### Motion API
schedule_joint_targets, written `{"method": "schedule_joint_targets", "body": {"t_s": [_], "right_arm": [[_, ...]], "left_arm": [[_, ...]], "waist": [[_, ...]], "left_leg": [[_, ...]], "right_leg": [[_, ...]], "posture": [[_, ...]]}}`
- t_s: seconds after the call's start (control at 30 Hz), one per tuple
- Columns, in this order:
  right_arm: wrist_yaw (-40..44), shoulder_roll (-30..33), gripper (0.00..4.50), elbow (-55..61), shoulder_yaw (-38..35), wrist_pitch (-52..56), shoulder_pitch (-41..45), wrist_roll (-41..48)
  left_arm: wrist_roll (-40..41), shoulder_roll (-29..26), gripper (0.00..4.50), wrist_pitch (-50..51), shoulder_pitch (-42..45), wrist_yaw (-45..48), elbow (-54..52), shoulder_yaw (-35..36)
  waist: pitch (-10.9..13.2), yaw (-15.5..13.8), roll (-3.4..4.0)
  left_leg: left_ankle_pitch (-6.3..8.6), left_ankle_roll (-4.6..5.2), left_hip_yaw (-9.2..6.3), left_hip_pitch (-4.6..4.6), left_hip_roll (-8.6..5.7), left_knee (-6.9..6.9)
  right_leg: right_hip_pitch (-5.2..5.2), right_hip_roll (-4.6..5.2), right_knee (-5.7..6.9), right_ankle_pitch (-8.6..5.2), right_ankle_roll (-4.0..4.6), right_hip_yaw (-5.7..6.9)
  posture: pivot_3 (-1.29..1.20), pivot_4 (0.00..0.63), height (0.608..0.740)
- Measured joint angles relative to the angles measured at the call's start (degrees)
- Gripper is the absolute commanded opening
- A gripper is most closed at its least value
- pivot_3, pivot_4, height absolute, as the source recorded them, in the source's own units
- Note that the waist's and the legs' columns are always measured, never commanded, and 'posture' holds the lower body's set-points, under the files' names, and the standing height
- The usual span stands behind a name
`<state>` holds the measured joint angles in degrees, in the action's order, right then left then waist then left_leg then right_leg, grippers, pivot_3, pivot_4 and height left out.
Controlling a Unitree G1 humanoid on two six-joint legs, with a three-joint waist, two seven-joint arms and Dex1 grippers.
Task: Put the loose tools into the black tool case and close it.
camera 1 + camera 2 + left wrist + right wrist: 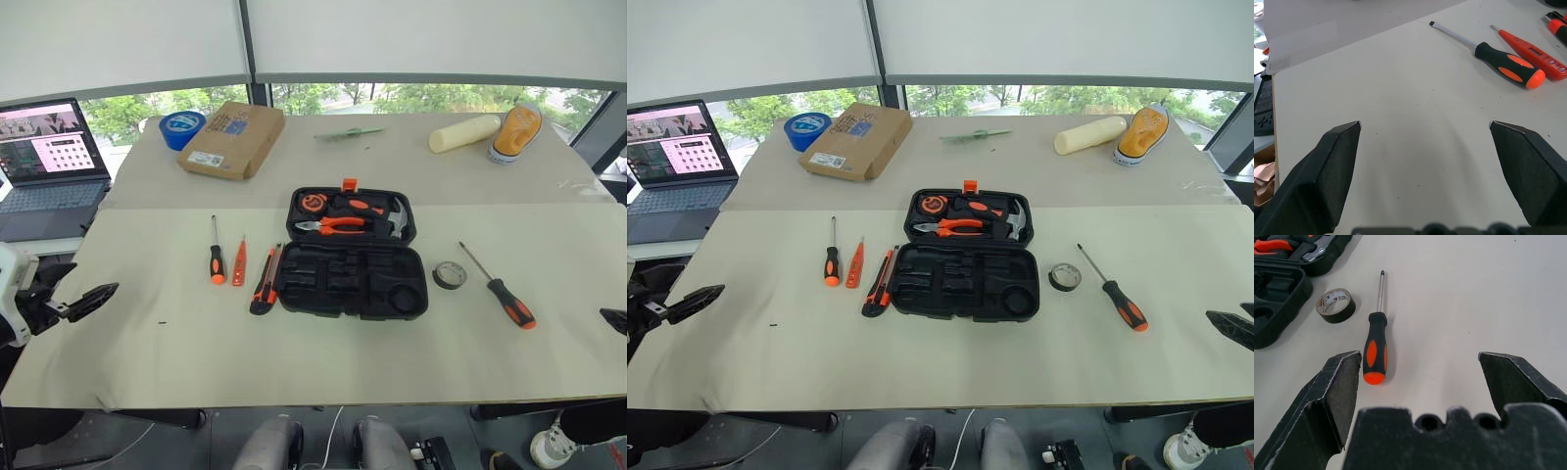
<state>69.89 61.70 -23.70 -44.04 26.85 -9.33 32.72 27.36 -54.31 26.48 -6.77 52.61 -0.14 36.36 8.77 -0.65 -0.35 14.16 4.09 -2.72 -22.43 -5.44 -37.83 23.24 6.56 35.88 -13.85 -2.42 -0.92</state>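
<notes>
2 screwdrivers (217, 257), tips away from robot

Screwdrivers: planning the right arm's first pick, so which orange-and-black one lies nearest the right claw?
The screwdriver lying alone right of the tool case, beside the small black tape roll; the other screwdriver lies left of the case.

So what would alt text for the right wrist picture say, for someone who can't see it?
The open right gripper hovers over a pale table, aimed at an orange-and-black screwdriver lying just ahead. Beside the screwdriver lies a small black tape roll, and past it the open black tool case.
</notes>
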Motion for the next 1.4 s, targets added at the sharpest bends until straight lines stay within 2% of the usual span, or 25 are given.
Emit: {"method": "schedule_joint_targets", "body": {"t_s": [0.13,0.3,0.47,0.57,0.6,0.7,0.77,0.97,1.07,1.1,1.2,1.3,1.4], "right_arm": [[-0.03,0.0,4.44,-1.08,0.02,-1.81,0.03,-1.01],[-2.21,0.0,4.44,-1.53,0.52,-6.57,2.03,-4.38],[-2.66,0.02,4.44,10.86,3.23,-4.67,6.18,-2.75],[-2.71,0.03,4.44,21.21,6.3,-0.48,8.37,0.49],[-2.87,0.03,4.44,22.8,7.08,0.04,8.89,0.95],[-4.35,0.01,4.44,31.44,10.78,3.14,11.64,3.64],[-5.15,-0.05,4.44,36.24,13.27,4.0,13.96,5.01],[-6.59,-1.64,4.44,46.03,22.16,6.05,19.67,8.66],[-6.92,-1.81,4.44,47.34,24.49,6.18,20.89,9.07],[-7.03,-1.97,4.44,47.35,25.32,6.2,21.34,9.05],[-7.66,-2.85,4.44,48.55,27.56,6.2,22.1,9.07],[-8.44,-3.56,4.5,49.36,28.27,6.36,22.56,9.14],[-9.04,-3.81,4.5,50.26,28.74,7.21,23.48,9.45]], "left_arm": [[-0.29,0.02,4.5,0.39,-0.87,-0.29,-0.57,-0.45],[-0.12,0.63,4.5,7.57,1.82,-5.25,-3.8,-4.33],[3.37,0.61,4.5,22.91,13.95,-12.68,-12.02,-11.13],[4.84,1.52,4.5,38.22,25.4,-19.72,-13.1,-15.91],[4.84,2.04,4.5,40.41,27.15,-20.9,-13.02,-16.56],[4.8,7.33,4.5,52.63,37.1,-26.77,-12.06,-19.23],[3.94,9.72,4.5,56.6,40.86,-29.49,-10.47,-21.5],[-0.59,15.51,4.5,60.04,45.17,-35.36,-3.19,-26.36],[-1.83,16.95,4.5,60.04,45.19,-36.39,-1.19,-27.43],[-2.28,17.96,4.5,59.95,45.49,-36.66,-0.53,-27.45],[-3.9,21.36,4.5,58.49,46.69,-38.24,1.57,-28.22],[-5.4,22.61,3.83,57.41,47.32,-39.01,2.8,-28.69],[-6.55,24.23,2.67,55.85,47.34,-39.55,3.37,-28.66]], "waist": [[0.0,0.0,0.0],[0.0,-0.03,0.0],[0.0,-0.02,-0.01],[0.03,-0.02,-0.06],[0.03,-0.01,-0.06],[0.08,-0.05,-0.14],[0.12,-0.03,-0.21],[0.29,-0.04,-0.5],[0.29,-0.1,-0.59],[0.29,-0.18,-0.59],[0.32,-0.6,-0.64],[0.32,-0.8,-0.64],[0.32,-0.93,-0.64]], "left_leg": [[0.0,0.0,0.02,0.0,0.0,0.0],[-0.01,-0.02,0.02,0.01,0.0,0.0],[-0.04,-0.06,0.03,0.01,0.01,-0.01],[-0.12,-0.09,0.01,-0.01,0.02,-0.02],[-0.14,-0.1,0.01,0.0,0.01,-0.02],[-0.17,-0.15,0.01,-0.05,0.01,-0.05],[-0.19,-0.21,0.01,-0.05,0.01,-0.05],[-0.43,-0.58,-0.01,-0.21,0.02,-0.05],[-0.61,-0.52,-0.01,-0.88,0.01,-0.37],[-0.73,-0.32,-0.02,-0.95,0.01,-0.48],[-0.71,-0.31,-0.02,-0.97,0.0,-0.6],[-0.63,-0.31,0.0,-0.9,-0.01,-0.63],[-0.56,-0.22,-0.01,-0.85,0.0,-0.69]], "right_leg": [[-0.01,0.0,0.0,0.0,0.0,-0.01],[-0.01,-0.02,0.03,0.04,0.04,0.0],[0.02,-0.14,0.18,0.05,0.02,0.11],[0.06,-0.39,0.29,0.05,0.0,0.21],[0.07,-0.4,0.32,0.05,0.0,0.21],[0.09,-0.47,0.3,0.06,-0.02,0.22],[0.1,-0.47,0.32,0.06,-0.02,0.21],[0.3,-0.4,0.32,0.07,-0.02,0.18],[0.99,-0.38,0.59,0.12,-0.02,0.16],[1.04,-0.37,0.91,0.12,-0.03,0.16],[1.03,-0.27,0.84,0.12,-0.03,0.14],[0.99,-0.26,0.89,0.12,-0.02,0.12],[0.96,-0.27,0.97,0.12,-0.02,0.13]], "posture": [[0.0,0.15,0.738],[0.0,0.15,0.738],[0.0,0.15,0.738],[0.0,0.15,0.738],[0.0,0.15,0.738],[0.0,0.15,0.738],[0.0,0.15,0.738],[0.0,0.15,0.738],[0.0,0.15,0.738],[0.0,0.15,0.738],[0.0,0.15,0.738],[0.0,0.15,0.738],[0.0,0.15,0.738]]}}
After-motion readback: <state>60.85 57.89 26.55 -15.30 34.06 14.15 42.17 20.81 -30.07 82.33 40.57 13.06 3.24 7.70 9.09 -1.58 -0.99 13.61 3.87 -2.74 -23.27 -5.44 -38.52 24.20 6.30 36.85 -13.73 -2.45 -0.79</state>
